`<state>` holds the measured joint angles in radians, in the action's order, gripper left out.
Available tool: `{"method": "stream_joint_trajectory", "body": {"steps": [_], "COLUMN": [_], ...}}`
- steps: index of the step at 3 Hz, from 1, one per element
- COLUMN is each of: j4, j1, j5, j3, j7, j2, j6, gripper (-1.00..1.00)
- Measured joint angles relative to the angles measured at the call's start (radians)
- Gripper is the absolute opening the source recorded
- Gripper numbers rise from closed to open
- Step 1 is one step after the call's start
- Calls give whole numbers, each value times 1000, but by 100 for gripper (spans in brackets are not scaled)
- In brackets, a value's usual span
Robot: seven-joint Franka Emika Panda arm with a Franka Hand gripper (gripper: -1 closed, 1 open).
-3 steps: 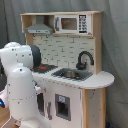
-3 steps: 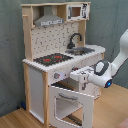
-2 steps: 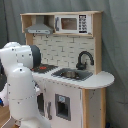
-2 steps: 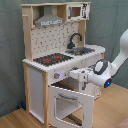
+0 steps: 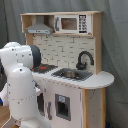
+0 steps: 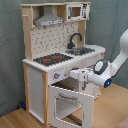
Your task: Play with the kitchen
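Kitchen (image 6: 50,60) (oven open) beside pincer (image 6: 71,75)

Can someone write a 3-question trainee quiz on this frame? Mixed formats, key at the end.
1. True or false: the oven door of the kitchen is swung open in the second exterior view.
2. Multiple choice: in the second exterior view, the arm's wrist is (A) above the hood, (B) in front of the kitchen's front panel, just below the countertop, (C) inside the sink.
3. Fill in: in the first exterior view, the black faucet stands behind the ____.

Key: 1 true; 2 B; 3 sink.
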<state>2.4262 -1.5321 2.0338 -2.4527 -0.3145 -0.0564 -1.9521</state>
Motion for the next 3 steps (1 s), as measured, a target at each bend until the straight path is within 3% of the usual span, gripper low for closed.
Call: {"method": "stream_joint_trajectory", "body": {"steps": [1, 3], "j4": [-1, 2], "j1": [0, 5], "j5": [-75, -200], "j3": [-25, -132], "j7": [11, 104], "j2": [15, 68], "j6": [6, 99], "gripper": [100, 100]}}
